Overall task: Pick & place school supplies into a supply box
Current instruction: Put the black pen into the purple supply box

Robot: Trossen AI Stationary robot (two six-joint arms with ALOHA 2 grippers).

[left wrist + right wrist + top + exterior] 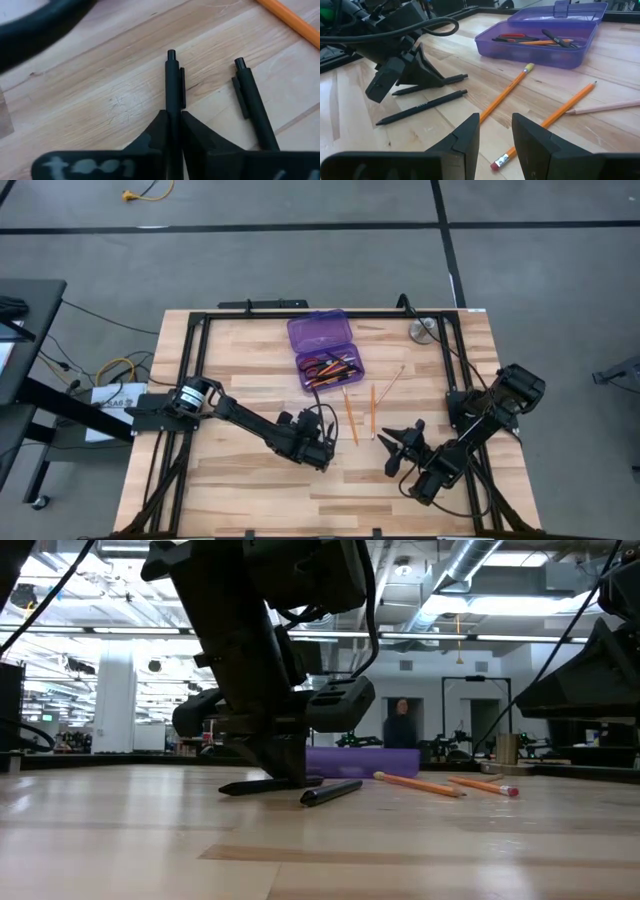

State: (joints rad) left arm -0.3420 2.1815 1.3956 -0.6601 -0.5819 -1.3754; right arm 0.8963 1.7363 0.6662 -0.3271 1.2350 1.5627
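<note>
The open purple supply box (330,368) lies near the table's far middle with its lid (318,330) folded back. Inside it (540,42) are red-handled scissors, pens and a pencil. Three pencils (350,416) (373,410) (390,384) lie on the wood in front of it. My left gripper (318,448) (173,125) is low at the table, shut on a black pen (172,80). A second black pen (252,102) (422,106) lies beside it. My right gripper (400,446) (496,137) hovers open near the pencils and touches nothing. My left gripper pinches the black pen between its two fingers at the barrel (172,107), just behind the clip. The fingers (402,70) come down from above, slanting. The clip end sticks out ahead of them. The pen lies level on the table (265,785).
A round grey metal can (424,330) sits at the far right, beyond the pencils. A black frame borders the table's far edge and sides (300,312). An orange pencil's eraser end (501,161) lies below the right gripper's fingers. Bare wood stretches along the near edge (300,500).
</note>
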